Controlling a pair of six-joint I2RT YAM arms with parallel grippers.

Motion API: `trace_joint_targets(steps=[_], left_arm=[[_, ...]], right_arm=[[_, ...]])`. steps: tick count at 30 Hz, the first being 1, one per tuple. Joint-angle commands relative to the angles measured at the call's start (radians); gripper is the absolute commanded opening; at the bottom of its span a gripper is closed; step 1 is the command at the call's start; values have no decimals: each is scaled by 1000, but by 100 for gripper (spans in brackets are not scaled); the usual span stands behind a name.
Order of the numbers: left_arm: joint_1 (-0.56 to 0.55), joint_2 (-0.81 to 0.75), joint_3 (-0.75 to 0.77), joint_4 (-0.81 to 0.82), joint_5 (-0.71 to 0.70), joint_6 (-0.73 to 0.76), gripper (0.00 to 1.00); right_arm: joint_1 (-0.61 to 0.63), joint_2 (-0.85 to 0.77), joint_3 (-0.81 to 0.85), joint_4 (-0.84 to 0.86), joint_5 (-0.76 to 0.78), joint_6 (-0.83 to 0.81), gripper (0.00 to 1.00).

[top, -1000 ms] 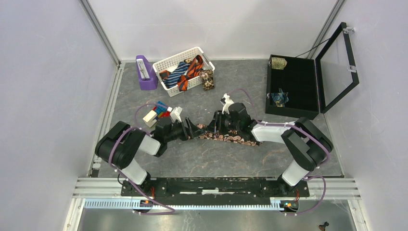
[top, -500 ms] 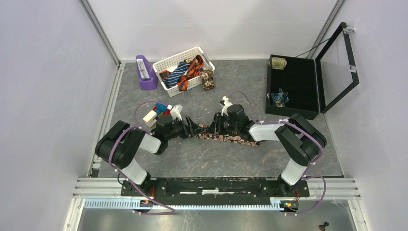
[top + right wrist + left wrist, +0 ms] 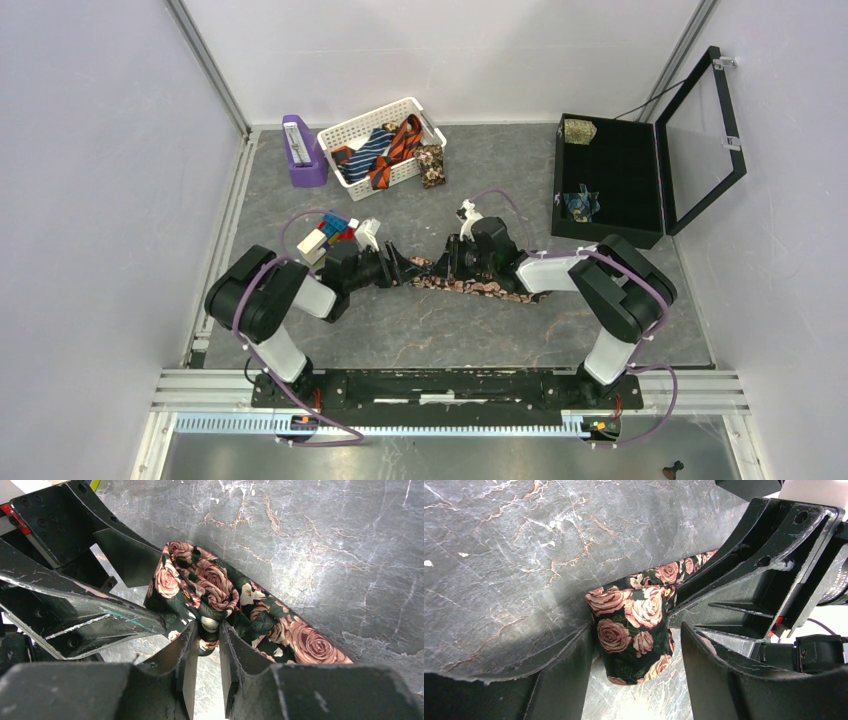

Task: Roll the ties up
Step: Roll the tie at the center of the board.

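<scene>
Floral tie (image 3: 631, 612) roll sits inside wide-open left end effector (image 3: 635, 630); right end effector (image 3: 207, 630) pinches its fabric.

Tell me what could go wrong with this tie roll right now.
The right gripper pinches only a small fold of the floral tie, so it may slip. The left gripper straddles the rolled end loosely, so the roll could spring open. Both grippers sit nearly touching, so they might collide.

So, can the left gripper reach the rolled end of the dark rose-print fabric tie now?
Probably yes: the left gripper is open around the rolled dark rose-print tie; the right gripper pinches its fabric alongside.
</scene>
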Motion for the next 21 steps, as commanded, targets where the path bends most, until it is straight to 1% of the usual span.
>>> trace_joint_targets(steps=[1,7,9,13,17,20,21], left_arm=[[0,24,-15,-21,9,39,69],[0,39,-17,9,45,29,68],[-1,60,-15,41,66,15,67],[0,108,-15,112,91,-19,62],[-2,129,-18,159,97,-43,56],[-2,123,-13,139,87,-41,47],[-2,117,-13,130,84,-39,42]], right_arm=[[-5,20,4,12,24,-21,26],[-7,28,-13,22,23,-23,25],[-7,35,-15,26,22,-22,25],[-8,47,-15,30,20,-22,25],[-10,52,-15,32,19,-26,25],[-10,48,-16,33,17,-26,25],[-10,45,-16,32,17,-27,25]])
